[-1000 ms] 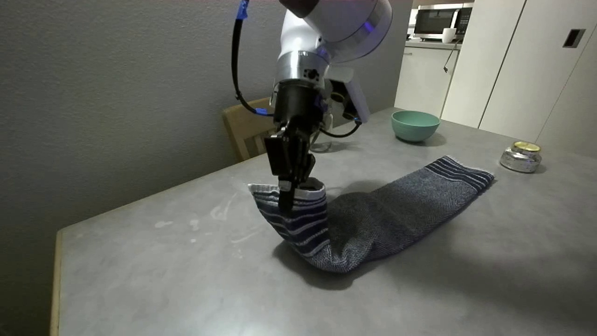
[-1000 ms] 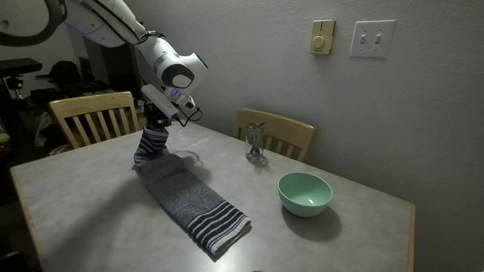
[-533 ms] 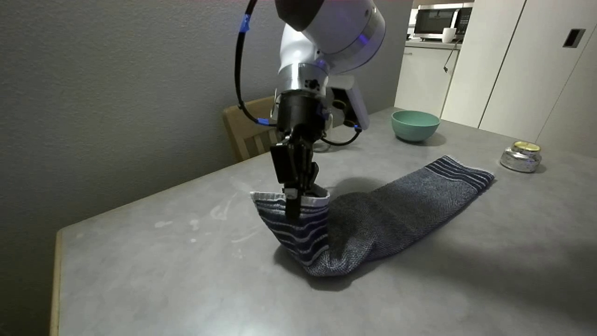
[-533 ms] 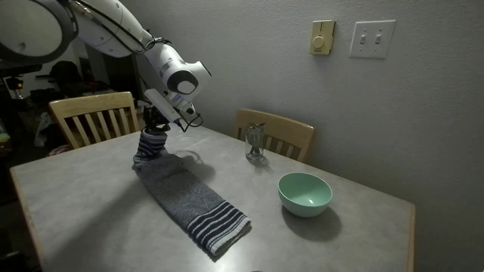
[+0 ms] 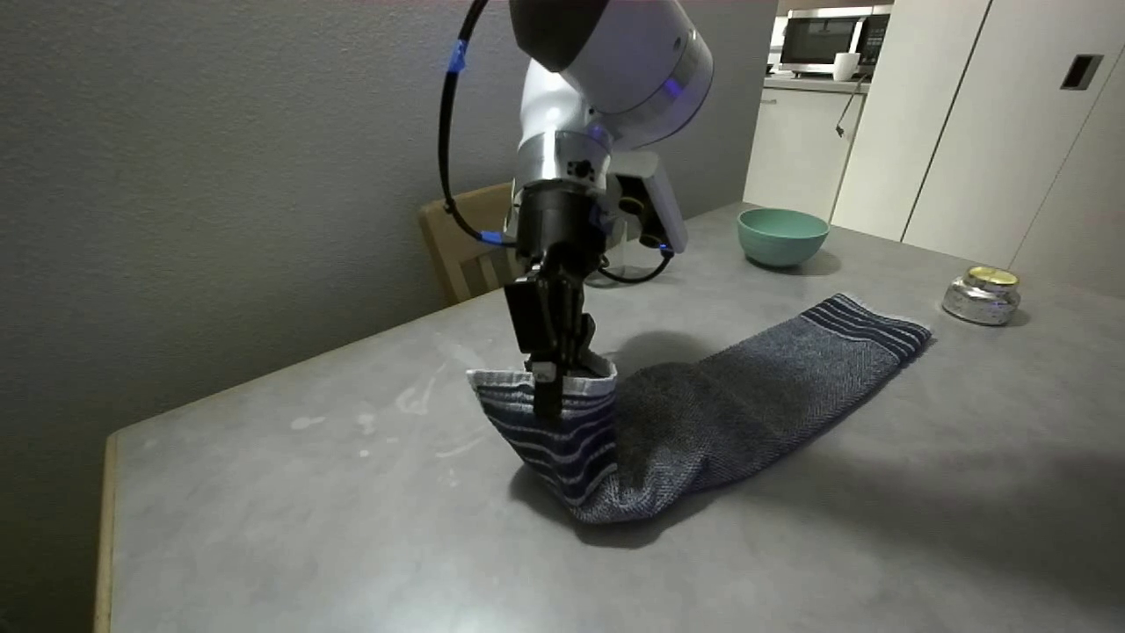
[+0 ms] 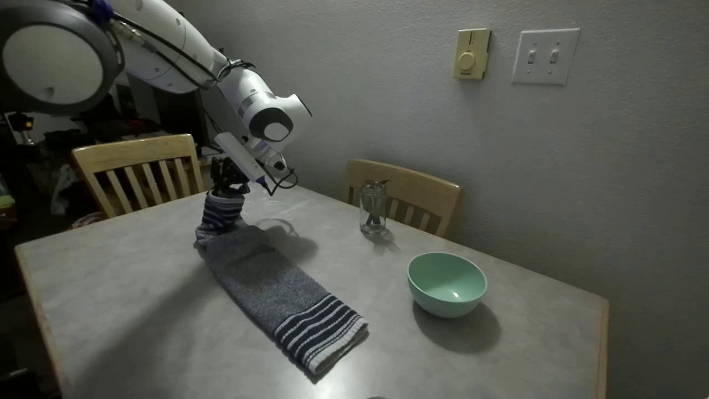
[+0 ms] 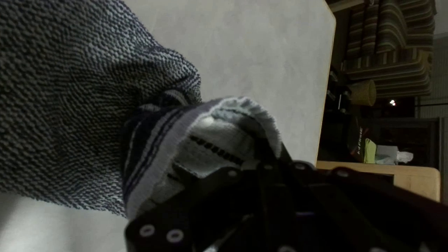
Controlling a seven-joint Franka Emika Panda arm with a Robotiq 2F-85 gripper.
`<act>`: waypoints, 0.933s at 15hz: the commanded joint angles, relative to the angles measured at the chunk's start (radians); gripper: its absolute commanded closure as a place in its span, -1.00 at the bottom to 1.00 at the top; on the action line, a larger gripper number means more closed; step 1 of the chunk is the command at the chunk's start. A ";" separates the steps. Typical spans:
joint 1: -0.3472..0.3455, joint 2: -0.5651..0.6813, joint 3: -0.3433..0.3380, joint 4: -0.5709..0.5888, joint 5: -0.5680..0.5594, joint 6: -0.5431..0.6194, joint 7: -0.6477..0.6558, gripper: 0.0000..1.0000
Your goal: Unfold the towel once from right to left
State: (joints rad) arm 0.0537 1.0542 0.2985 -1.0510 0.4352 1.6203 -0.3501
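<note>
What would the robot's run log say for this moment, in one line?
fingers: shut on towel; held striped end: lifted; other end: on table; unfolding: unfinished; bowl: apart from towel

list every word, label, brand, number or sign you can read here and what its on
None reads clearly.
Pale lettering on a dark object in the wrist view: too blurred to read.
Marks on the wall thermostat: too small.
Any marks on the microwave panel: too small.
</note>
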 commanded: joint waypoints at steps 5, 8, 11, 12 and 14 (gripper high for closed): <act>0.028 0.073 -0.001 0.129 -0.014 -0.087 0.035 0.03; 0.039 0.092 -0.001 0.171 -0.017 -0.115 0.049 -0.39; 0.043 0.111 0.007 0.210 -0.011 -0.157 0.050 -0.79; 0.044 0.118 0.011 0.229 -0.007 -0.177 0.050 -0.82; 0.041 0.135 0.023 0.262 0.008 -0.227 0.052 -0.91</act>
State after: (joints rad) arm 0.0956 1.1442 0.3019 -0.8758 0.4330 1.4728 -0.3185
